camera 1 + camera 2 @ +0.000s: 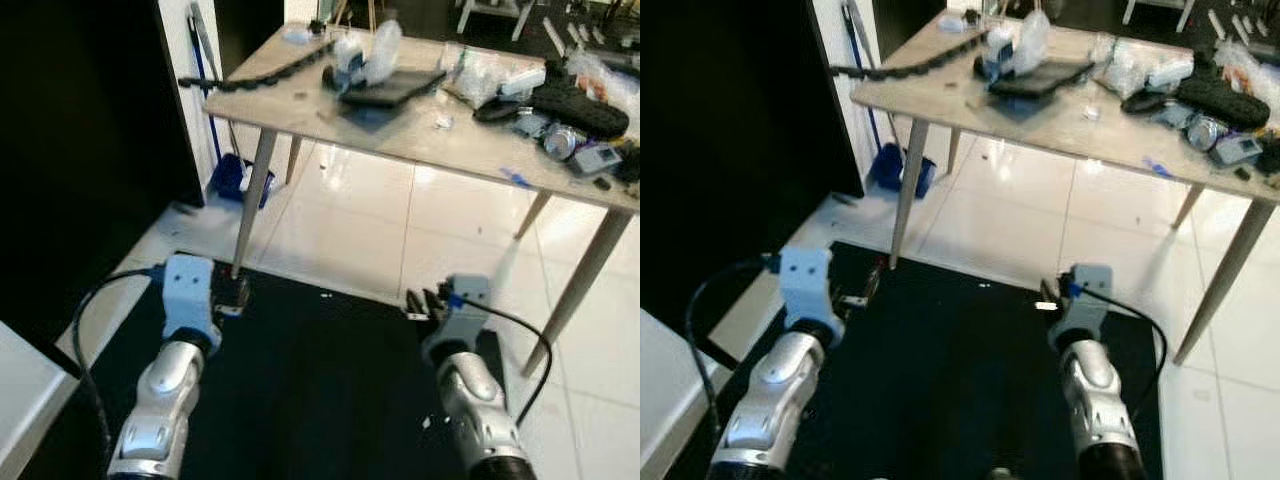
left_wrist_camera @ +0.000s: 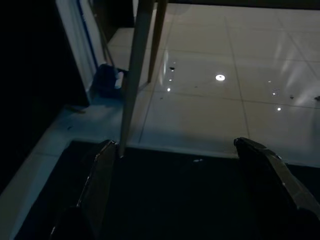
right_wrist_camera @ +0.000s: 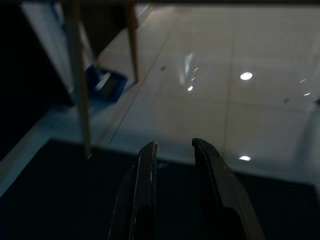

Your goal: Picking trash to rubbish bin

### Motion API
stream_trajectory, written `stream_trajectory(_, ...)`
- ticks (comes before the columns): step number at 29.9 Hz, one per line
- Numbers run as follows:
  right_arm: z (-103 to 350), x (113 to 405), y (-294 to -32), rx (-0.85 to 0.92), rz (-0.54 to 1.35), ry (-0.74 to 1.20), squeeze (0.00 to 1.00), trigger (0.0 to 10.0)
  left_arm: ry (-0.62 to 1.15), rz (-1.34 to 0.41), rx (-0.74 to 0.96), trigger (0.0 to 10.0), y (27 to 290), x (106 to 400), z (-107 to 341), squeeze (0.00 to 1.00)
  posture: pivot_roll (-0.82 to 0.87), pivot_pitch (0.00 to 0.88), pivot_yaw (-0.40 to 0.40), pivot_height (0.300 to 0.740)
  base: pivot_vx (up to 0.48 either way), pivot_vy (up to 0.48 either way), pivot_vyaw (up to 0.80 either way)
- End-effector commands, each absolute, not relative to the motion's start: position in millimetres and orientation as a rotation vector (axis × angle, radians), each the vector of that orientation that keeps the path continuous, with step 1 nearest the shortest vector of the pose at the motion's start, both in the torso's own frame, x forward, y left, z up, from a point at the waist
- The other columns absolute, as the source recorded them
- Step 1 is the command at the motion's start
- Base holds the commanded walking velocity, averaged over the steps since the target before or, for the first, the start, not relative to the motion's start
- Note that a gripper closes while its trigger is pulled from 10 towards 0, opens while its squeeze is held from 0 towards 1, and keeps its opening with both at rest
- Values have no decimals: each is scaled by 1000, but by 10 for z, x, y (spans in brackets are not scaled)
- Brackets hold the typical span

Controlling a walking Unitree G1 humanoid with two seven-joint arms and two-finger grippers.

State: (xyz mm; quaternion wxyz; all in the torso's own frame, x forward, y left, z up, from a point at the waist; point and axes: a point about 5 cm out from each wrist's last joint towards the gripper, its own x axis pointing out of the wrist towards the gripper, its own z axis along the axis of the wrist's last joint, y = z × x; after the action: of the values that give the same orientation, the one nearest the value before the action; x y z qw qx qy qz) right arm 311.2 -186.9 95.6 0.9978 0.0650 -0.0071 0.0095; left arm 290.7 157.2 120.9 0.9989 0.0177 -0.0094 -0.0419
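White glossy floor tiles (image 1: 370, 215) are reflecting ceiling lights, and a black mat (image 1: 310, 390) is lying at the robot's feet. A wooden table (image 1: 420, 135) is standing ahead, carrying clutter: a clear plastic bottle (image 1: 383, 48) lying on a dark flat tray (image 1: 395, 88), crumpled clear wrapping (image 1: 480, 75), a crushed can (image 1: 557, 141) and a black chain-like strip (image 1: 270, 70). A blue dustpan (image 1: 235, 178) is leaning by the wall beneath the table's left end. The left tool (image 2: 175, 165) is hovering over the mat with its fingers (image 2: 102, 170) spread wide, grasping nothing. The right tool (image 3: 173, 150) is hanging over the mat too, its fingers (image 3: 147, 170) drawn near together with a narrow gap, empty. No bin is identifiable.
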Motion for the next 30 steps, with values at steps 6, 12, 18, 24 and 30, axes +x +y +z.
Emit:
stream_trajectory(6, 1009, 3118, -1923, 135, -2, -33, 0, 10000, 7, -77, 28, 10000, 1587, 2896, 1158, 0, 18, 151, -39, 740, 346, 0, -227)
stream_trajectory(12, 1142, 3173, -1959, 126, -6, -78, 0, 10000, 8, -77, 25, 10000, 1579, 2900, 1159, 0, 16, 154, -40, 740, 347, 0, 0)
stream_trajectory(18, 1307, 3239, -1946, 119, 7, -131, 0, 10000, 2, -79, 21, 10000, 1566, 2913, 1171, 0, 13, 153, -42, 740, 348, 0, 0)
stream_trajectory(24, 1409, 3280, -1933, 136, 12, -160, 0, 10000, -1, -79, 20, 10000, 1564, 2911, 1181, 0, 13, 155, -42, 740, 347, 0, 0)
stream_trajectory(30, 1520, 3329, -1917, 141, 23, -186, 0, 10000, -6, -77, 21, 10000, 1564, 2918, 1198, 0, 14, 154, -46, 740, 349, 0, 0)
